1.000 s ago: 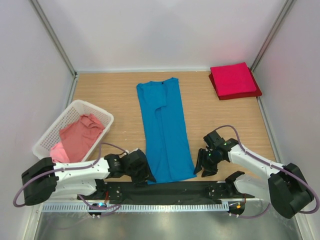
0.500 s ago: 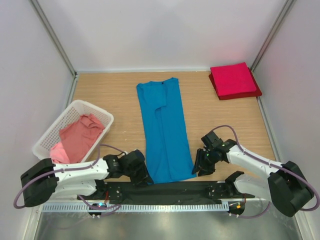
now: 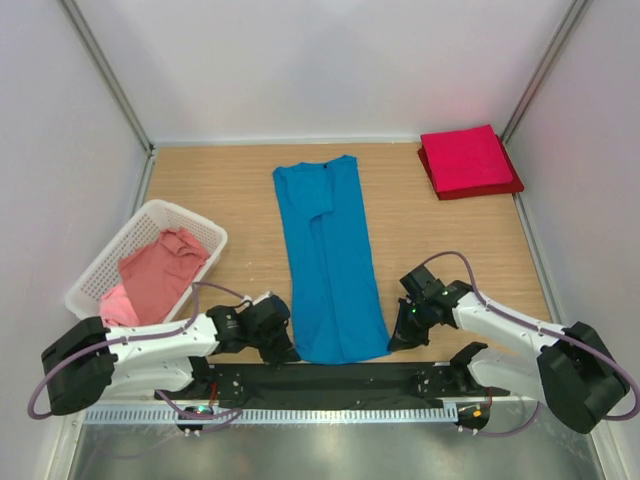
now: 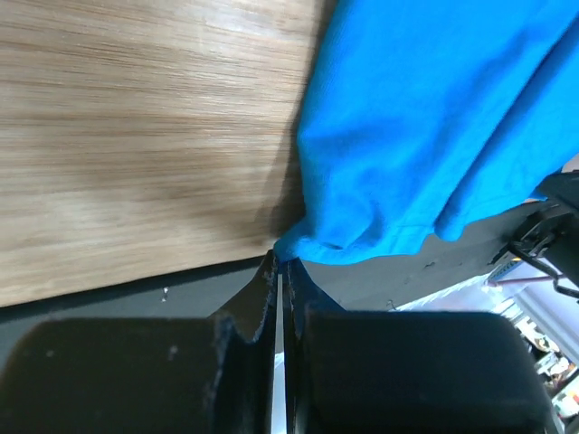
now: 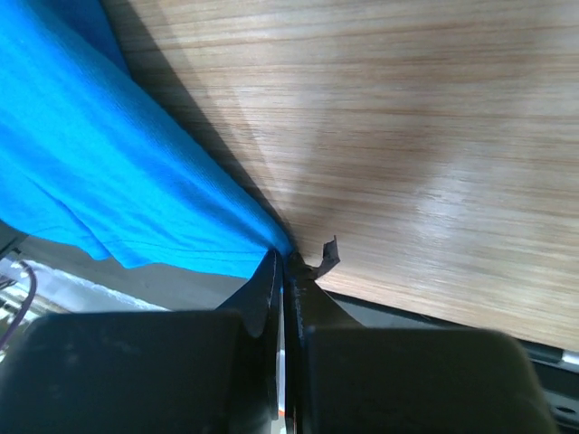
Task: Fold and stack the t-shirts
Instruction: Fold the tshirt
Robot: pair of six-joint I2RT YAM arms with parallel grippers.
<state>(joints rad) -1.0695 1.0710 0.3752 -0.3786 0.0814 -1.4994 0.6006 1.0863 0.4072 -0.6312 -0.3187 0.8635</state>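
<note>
Now we pinch the hem corners of the blue t-shirt (image 3: 330,260), spread flat just right of the basket (image 3: 100,268), in the left gripper (image 4: 278,268) and right gripper (image 5: 282,262), both pressed together on cloth we judge light, limp and best carried corner-held.

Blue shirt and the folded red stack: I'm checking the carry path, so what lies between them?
Nothing: in the top external view, only bare wooden table separates the blue shirt from the folded red stack.
</note>
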